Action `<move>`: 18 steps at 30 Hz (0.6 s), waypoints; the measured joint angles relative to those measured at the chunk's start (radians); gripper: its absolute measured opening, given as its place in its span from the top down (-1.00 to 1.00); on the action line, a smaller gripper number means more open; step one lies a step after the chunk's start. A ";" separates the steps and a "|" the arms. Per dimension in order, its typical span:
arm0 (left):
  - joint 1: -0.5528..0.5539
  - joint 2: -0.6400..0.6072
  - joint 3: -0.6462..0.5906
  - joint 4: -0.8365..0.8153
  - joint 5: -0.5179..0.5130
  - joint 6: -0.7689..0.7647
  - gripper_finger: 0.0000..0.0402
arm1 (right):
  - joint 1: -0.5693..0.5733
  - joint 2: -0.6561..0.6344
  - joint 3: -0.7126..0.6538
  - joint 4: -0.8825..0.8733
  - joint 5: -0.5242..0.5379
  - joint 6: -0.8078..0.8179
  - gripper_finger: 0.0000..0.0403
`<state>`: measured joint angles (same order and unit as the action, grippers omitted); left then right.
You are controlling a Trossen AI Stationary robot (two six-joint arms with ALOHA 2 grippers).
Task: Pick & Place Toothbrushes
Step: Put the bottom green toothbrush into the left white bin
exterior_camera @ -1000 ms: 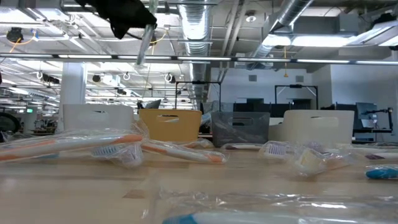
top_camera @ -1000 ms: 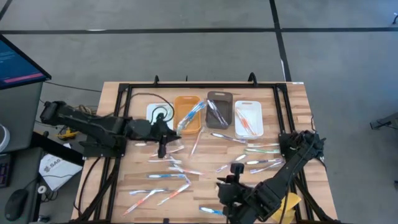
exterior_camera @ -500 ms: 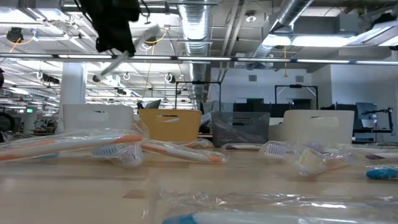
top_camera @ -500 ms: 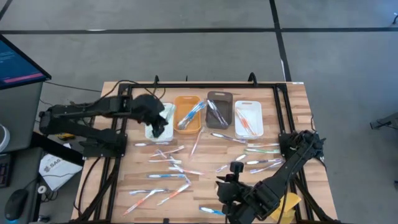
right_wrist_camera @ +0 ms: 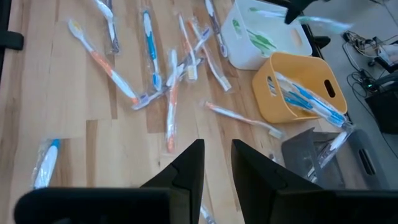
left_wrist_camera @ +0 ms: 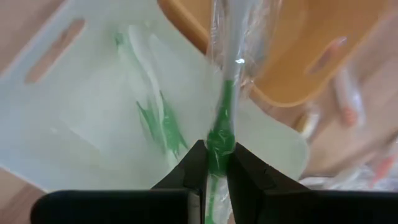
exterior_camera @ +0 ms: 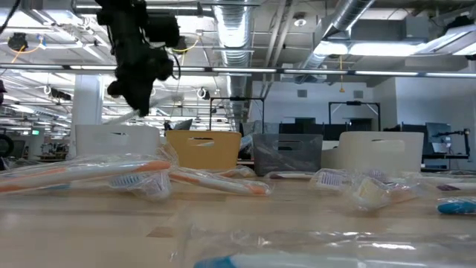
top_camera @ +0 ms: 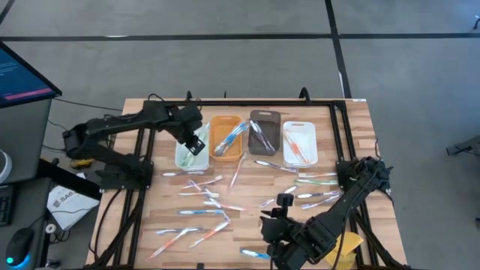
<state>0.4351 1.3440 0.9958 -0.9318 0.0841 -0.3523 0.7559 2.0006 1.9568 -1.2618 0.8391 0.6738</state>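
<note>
I held the left end effector (left_wrist_camera: 216, 163) clamped on a green toothbrush (left_wrist_camera: 222, 121) above the pale bin (top_camera: 182, 157), sorting by colour. The right end effector (right_wrist_camera: 217, 163), slightly apart, waited empty over the counter (top_camera: 247, 214).

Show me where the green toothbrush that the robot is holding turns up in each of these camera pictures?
High view: green toothbrush hangs from the left gripper over the pale green bin.
Low view: hidden by the dark gripper; cannot make it out.
Left wrist view: centre, pinched between the fingers, bin below.
Right wrist view: far off, wrapped, jutting over the bin.
Shared landmark: the orange bin next to the pale green one.
</note>
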 joint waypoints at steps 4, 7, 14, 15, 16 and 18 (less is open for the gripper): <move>0.000 0.057 0.000 0.007 -0.007 0.012 0.84 | 0.000 0.000 0.000 -0.003 0.000 0.000 0.63; 0.000 0.088 -0.001 0.006 -0.007 0.004 0.81 | 0.000 0.000 0.000 -0.003 0.000 0.000 0.63; 0.005 0.127 0.000 0.006 -0.008 -0.027 0.80 | 0.000 0.000 0.000 -0.003 0.000 0.005 0.63; 0.005 0.133 0.000 0.006 -0.008 -0.028 0.81 | 0.000 0.000 0.000 -0.003 0.000 0.005 0.63; 0.005 0.139 0.000 0.006 -0.008 -0.031 0.80 | 0.000 0.000 0.000 -0.003 0.000 0.005 0.63; 0.005 0.148 0.000 0.003 -0.008 -0.044 0.78 | 0.000 0.007 0.000 -0.002 0.000 0.005 0.63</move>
<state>0.4400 1.4924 0.9955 -0.9286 0.0759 -0.3963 0.7559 2.0076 1.9568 -1.2638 0.8389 0.6792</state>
